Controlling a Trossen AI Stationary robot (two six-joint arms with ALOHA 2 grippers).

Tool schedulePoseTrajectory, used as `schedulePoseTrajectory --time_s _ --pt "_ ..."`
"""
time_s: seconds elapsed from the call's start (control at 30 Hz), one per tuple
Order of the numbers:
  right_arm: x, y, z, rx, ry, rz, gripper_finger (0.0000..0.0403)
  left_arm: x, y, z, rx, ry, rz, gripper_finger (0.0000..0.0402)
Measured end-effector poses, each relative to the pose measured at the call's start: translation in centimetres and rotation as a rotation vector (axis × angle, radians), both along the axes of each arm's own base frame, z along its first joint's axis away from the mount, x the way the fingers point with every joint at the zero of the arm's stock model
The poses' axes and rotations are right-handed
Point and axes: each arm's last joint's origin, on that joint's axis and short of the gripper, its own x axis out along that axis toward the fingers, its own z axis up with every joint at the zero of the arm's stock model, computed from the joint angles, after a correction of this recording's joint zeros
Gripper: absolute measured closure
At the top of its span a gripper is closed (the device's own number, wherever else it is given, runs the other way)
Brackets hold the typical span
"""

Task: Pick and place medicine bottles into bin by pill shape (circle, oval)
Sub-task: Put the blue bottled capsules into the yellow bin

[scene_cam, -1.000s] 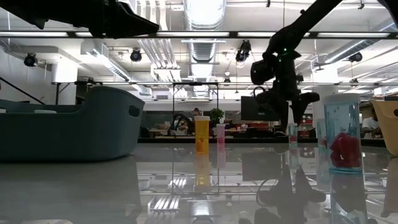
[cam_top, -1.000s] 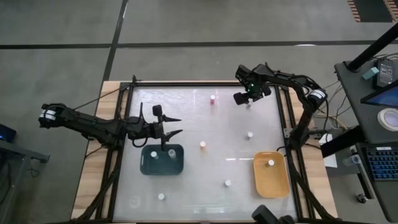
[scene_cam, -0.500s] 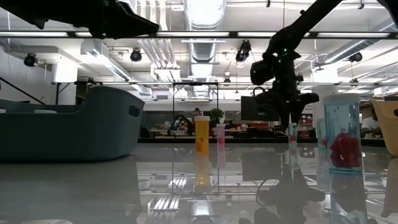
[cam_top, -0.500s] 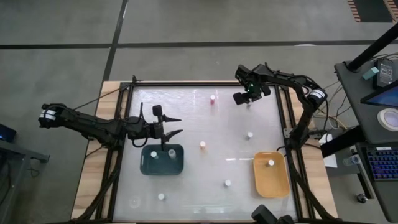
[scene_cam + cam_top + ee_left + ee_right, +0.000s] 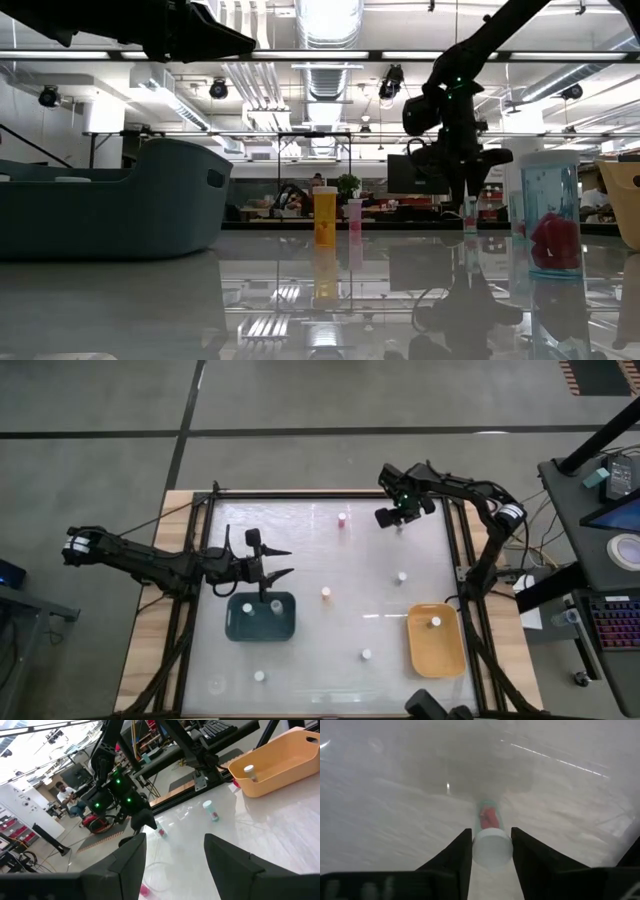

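At the far right, a bottle (image 5: 492, 845) is clamped by the right gripper (image 5: 491, 851) for sorting; the left gripper (image 5: 277, 561) is held open above the teal bin (image 5: 238, 628), waiting.

Right gripper (image 5: 491, 851) at desk's far edge now seen closed onto small white-capped bottle (image 5: 492, 845), fingers (image 5: 458, 854) pressed against cap on both sides; a second ago jaws stood wider around it in low view. Bottle not lifted, arm position unaltered. No other shift noted.
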Motion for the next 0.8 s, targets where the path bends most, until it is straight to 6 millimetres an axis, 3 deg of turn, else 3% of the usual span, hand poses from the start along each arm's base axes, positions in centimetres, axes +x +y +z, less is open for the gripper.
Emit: schedulePoseTrajectory --time_s 0.2,0.37,0.8 --pt "0.2 0.3 1.4 -0.023 -0.020 -0.001 0.0288 0.0 0.0 0.0 0.000 0.000 0.000 0.0217" --pt "0.7 2.0 3.1 -0.031 -0.034 0.029 0.0290 0.0 0.0 0.0 0.006 0.001 -0.001 0.0217" --pt "2.0 10.3 7.8 -0.039 -0.097 0.068 0.0289 0.0 0.0 0.0 0.007 0.001 -0.001 0.0217"
